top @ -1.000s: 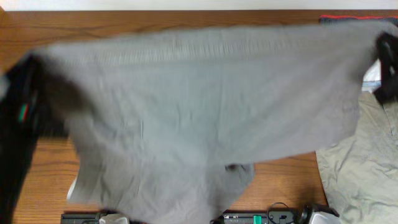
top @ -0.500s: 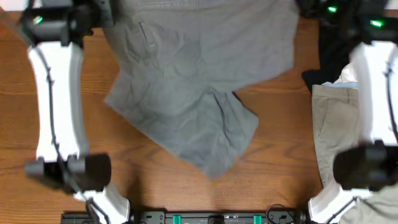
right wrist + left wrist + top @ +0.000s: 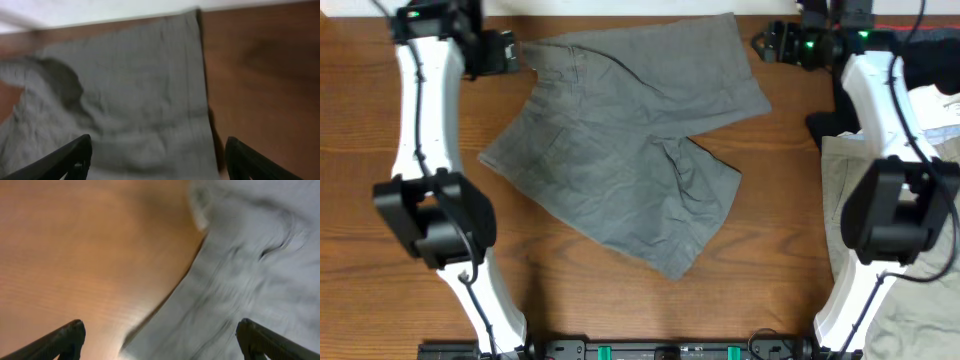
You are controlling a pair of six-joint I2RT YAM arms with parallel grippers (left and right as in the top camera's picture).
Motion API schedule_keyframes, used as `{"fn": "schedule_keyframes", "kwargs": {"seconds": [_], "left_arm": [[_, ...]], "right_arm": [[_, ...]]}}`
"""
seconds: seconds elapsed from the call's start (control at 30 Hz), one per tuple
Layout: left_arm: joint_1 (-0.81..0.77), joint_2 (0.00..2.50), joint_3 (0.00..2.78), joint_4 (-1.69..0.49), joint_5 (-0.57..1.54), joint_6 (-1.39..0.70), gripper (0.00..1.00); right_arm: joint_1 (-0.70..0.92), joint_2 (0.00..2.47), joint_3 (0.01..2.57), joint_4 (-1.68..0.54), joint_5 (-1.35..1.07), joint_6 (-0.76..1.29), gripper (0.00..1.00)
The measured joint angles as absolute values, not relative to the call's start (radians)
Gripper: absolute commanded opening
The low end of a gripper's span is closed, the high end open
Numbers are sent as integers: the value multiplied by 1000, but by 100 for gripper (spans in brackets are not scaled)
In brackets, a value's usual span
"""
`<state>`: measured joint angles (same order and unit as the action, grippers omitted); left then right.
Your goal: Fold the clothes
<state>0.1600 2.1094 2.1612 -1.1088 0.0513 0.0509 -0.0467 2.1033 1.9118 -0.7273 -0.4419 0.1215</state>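
The clothes, a pair of medium-grey shorts (image 3: 620, 150), lie spread and crumpled on the wooden table (image 3: 380, 150), waistband towards the far edge, one leg reaching the front (image 3: 690, 240). My left gripper (image 3: 523, 53) hovers at the shorts' far left corner. It is open, with cloth (image 3: 240, 280) and bare wood below its fingers (image 3: 65, 340). My right gripper (image 3: 758, 45) is at the far right corner and is open too, above the shorts (image 3: 130, 100), gripping nothing.
Pale beige trousers (image 3: 880, 190) lie at the table's right side. A black garment with a red edge (image 3: 930, 55) and something white (image 3: 945, 100) sit at the far right corner. The table's back edge runs just behind both grippers.
A second ago the shorts hung stretched in the air between both shut grippers. They have dropped onto the table, and both grippers have let go and opened near the far edge.
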Motion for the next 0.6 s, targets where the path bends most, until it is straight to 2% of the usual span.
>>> {"fn": "schedule_keyframes", "kwargs": {"seconds": [0.2, 0.27, 0.4, 0.6], "left_arm": [[242, 2006, 2166, -1383, 59, 49, 98], [246, 1999, 2143, -1400, 71, 49, 98], [245, 2000, 2004, -1342, 86, 49, 100], [246, 2010, 1753, -1165, 91, 50, 94]], "right_arm": [[-62, 1953, 1919, -1045, -422, 90, 82], [-57, 1932, 1922, -1133, -411, 87, 81], [-36, 1938, 1923, -1272, -381, 75, 81], [1, 1940, 1923, -1381, -368, 45, 81]]}}
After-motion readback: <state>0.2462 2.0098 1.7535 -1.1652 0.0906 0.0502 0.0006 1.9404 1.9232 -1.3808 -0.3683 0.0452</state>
